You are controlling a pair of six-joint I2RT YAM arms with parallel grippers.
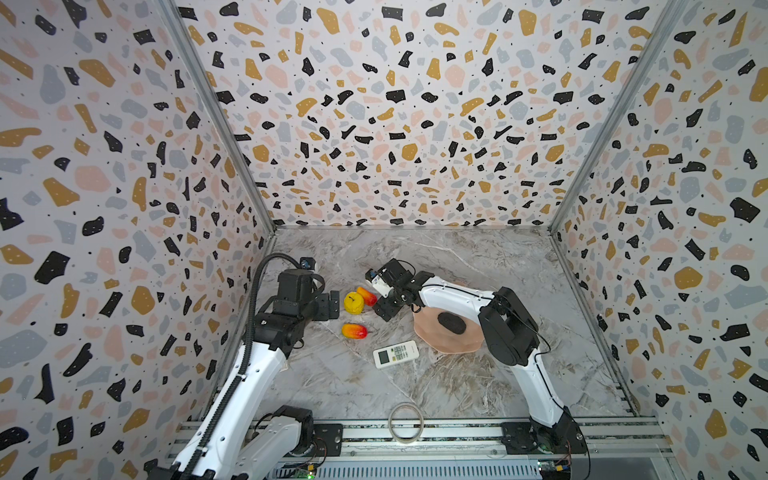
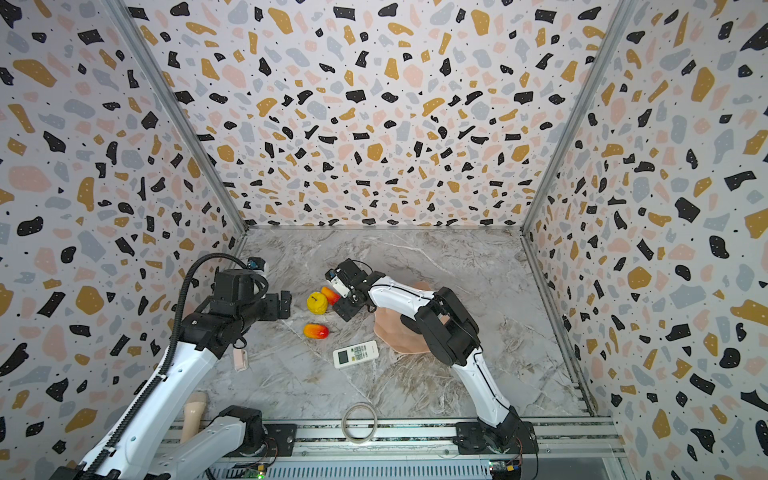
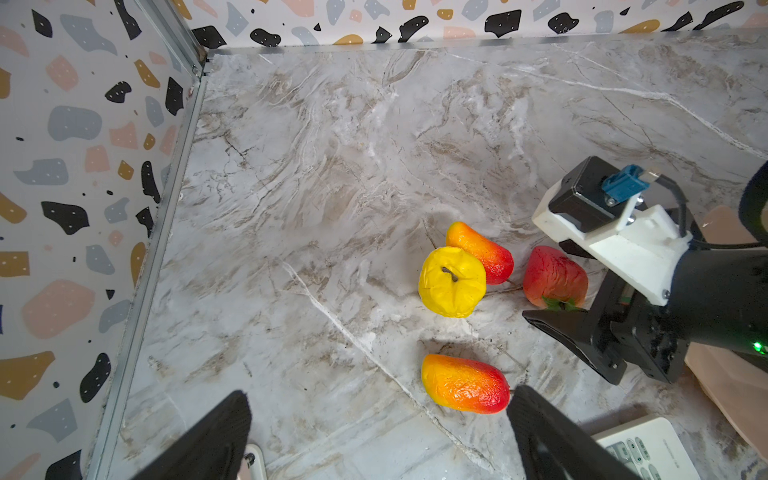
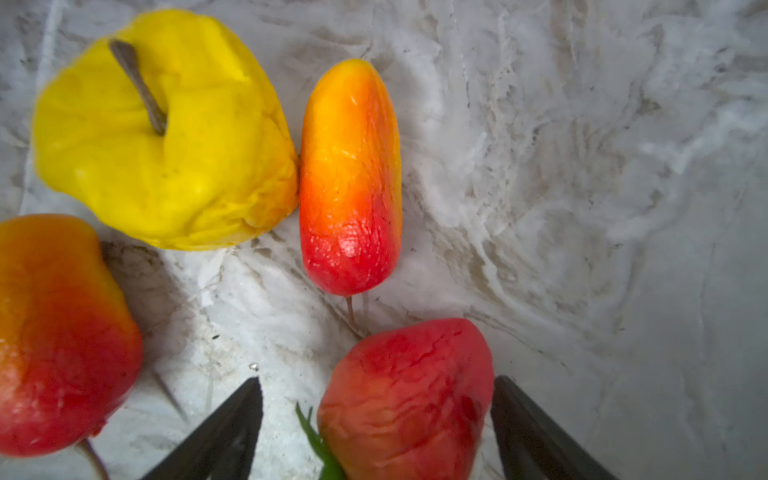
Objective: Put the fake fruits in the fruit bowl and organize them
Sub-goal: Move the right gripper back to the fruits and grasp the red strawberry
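Fake fruits (image 2: pixel 317 302): four lie loose on the marbled worktop (image 1: pixel 457 395), left of the fruit bowl (image 1: pixel 424 330) in both top views; a fifth lies inside it.
Tape ring (image 1: pixel 390 422): clear, lying flat at the worktop's front edge and partly over the metal rail, between the two arm bases.
Remote control (image 1: pixel 395 354): white with a grey screen, face up, near the bowl's front-left rim.
Near oblong fruit (image 1: pixel 354 331): red-orange-yellow, on its side, alone, a little in front of the yellow fruit.
Bowl: pale pink with a wavy rim, on the worktop, its right side hidden under the right arm's elbow.
Dark oval fruit (image 1: pixel 451 323): blackish, resting in the middle of the bowl.
Left hand (image 1: pixel 332 305): fingers spread wide, nothing between them, just left of the yellow fruit and clear of it.
Yellow fruit (image 3: pixel 452 281): lumpy and round, stem up, pressed against the far oblong fruit.
Right hand (image 4: pixel 376 382): reaches across from the bowl side, low over the worktop. Its fingers stand apart on either side of the strawberry. One finger is at the fruit's flank and a plain gap shows at the other, so the hand is not clamped.
Strawberry (image 3: pixel 555 276): red, on the worktop, green top towards the hand, just right of the far oblong fruit; covered by the hand in both top views.
Far oblong fruit (image 3: pixel 482 257): red-orange-yellow, on its side, farthest back of the group.
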